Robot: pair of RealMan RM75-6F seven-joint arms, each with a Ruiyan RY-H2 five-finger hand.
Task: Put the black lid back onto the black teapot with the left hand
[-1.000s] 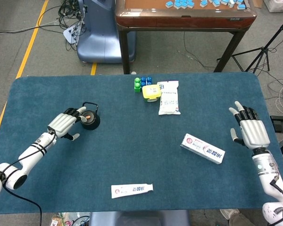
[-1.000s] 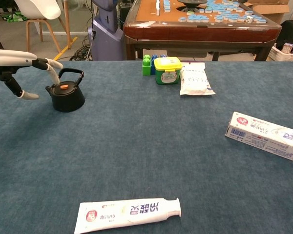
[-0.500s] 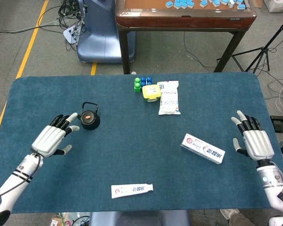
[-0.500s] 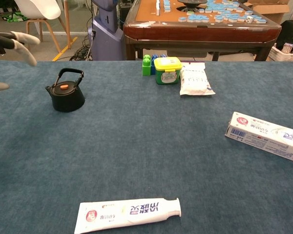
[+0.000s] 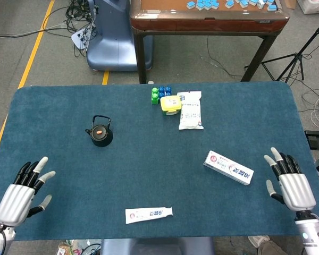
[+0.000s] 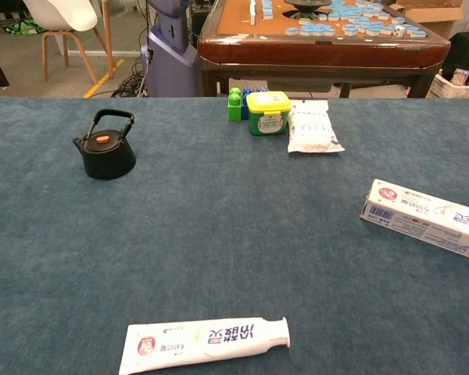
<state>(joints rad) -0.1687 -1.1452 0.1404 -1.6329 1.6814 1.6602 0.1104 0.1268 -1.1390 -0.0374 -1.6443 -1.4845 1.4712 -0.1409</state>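
Note:
The black teapot (image 5: pixel 100 133) (image 6: pixel 105 151) stands upright on the left half of the blue table, its handle raised. The black lid (image 5: pixel 99 129) (image 6: pixel 102 140) with an orange knob sits on top of it. My left hand (image 5: pixel 22 187) hovers near the table's front left corner, far from the teapot, fingers spread and holding nothing. My right hand (image 5: pixel 288 180) is at the front right edge, also spread and empty. Neither hand shows in the chest view.
A toothpaste box (image 5: pixel 228 167) (image 6: pixel 424 218) lies right of centre and a toothpaste tube (image 5: pixel 148 213) (image 6: pixel 205 342) near the front edge. At the back stand a yellow tub (image 5: pixel 170 103), green and blue blocks (image 5: pixel 160 93) and a white packet (image 5: pixel 190 110). A brown table (image 5: pixel 207 16) stands behind.
My left hand has drawn back from beside the teapot to the front left corner. My right hand has also slid back toward the front edge. The teapot has not moved.

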